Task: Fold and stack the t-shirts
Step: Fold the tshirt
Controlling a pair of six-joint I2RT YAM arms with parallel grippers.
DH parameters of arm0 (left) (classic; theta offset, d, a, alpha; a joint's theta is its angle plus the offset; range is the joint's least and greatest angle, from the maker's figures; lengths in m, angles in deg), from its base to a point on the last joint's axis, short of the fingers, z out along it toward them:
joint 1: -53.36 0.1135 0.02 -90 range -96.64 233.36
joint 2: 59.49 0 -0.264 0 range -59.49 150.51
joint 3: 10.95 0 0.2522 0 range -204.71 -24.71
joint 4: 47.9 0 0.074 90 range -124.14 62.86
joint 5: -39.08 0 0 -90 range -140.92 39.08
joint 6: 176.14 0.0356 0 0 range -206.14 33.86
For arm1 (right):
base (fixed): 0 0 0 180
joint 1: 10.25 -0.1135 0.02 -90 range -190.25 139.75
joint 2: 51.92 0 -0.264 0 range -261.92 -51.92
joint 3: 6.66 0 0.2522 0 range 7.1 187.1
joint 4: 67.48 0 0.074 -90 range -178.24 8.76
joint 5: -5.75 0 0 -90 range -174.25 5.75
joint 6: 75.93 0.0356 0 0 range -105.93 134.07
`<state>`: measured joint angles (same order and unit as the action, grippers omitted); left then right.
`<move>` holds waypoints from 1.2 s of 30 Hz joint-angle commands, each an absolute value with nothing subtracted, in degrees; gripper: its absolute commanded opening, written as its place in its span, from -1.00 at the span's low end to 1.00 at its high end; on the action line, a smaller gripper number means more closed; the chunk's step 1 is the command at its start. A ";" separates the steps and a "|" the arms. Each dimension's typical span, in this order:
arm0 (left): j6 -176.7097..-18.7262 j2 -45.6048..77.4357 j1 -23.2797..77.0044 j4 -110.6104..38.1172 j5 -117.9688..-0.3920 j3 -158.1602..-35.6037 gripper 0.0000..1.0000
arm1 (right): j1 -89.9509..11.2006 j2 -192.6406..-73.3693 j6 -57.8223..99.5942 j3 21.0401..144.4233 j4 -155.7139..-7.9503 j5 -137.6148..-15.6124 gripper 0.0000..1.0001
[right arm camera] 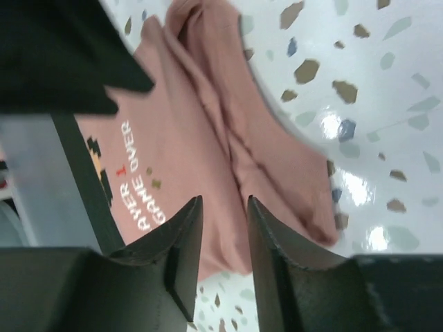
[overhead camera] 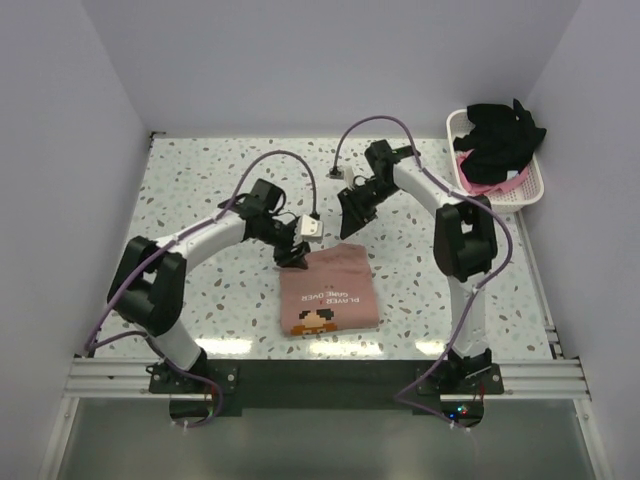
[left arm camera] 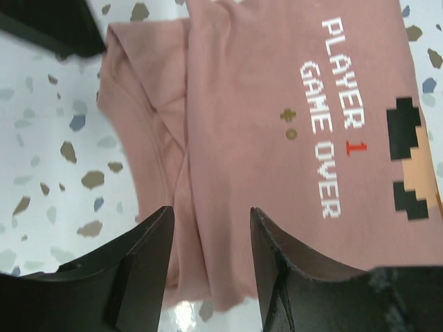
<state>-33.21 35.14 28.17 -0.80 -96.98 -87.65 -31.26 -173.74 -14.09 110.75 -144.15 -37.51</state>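
Note:
A dusty salmon-pink t-shirt [overhead camera: 328, 292] lies folded into a rectangle on the table's near middle, its pixel-figure print and "PLAYER 1 GAME OVER" lettering facing up. My left gripper [overhead camera: 293, 256] hovers at its far-left corner, open; in the left wrist view the gripper [left arm camera: 210, 214] has only the lying cloth [left arm camera: 263, 124] showing between its fingers. My right gripper [overhead camera: 352, 216] hangs open just beyond the shirt's far edge; in the right wrist view the gripper [right arm camera: 223, 202] stands above the cloth [right arm camera: 201, 138] and holds nothing. A black t-shirt [overhead camera: 500, 135] and a brighter pink one [overhead camera: 512, 183] are bunched in the basket.
A white lattice basket [overhead camera: 455, 125] stands at the back right against the wall. Speckled terrazzo table [overhead camera: 200, 180] spreads around the folded shirt, with white walls on three sides. Purple cables loop over both arms.

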 commanded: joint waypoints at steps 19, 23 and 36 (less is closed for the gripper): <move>-43.07 48.18 20.84 -10.59 -97.67 -95.03 -0.44 | -34.24 -187.80 -3.86 114.50 -133.18 -34.68 -0.35; -40.44 48.17 20.40 -7.61 -97.85 -95.29 -0.49 | -34.24 -188.24 -4.82 112.83 -133.01 -35.82 -0.35; -37.18 46.86 19.44 -6.55 -95.48 -94.23 -0.95 | -34.24 -189.39 -7.37 110.72 -133.18 -38.37 -0.36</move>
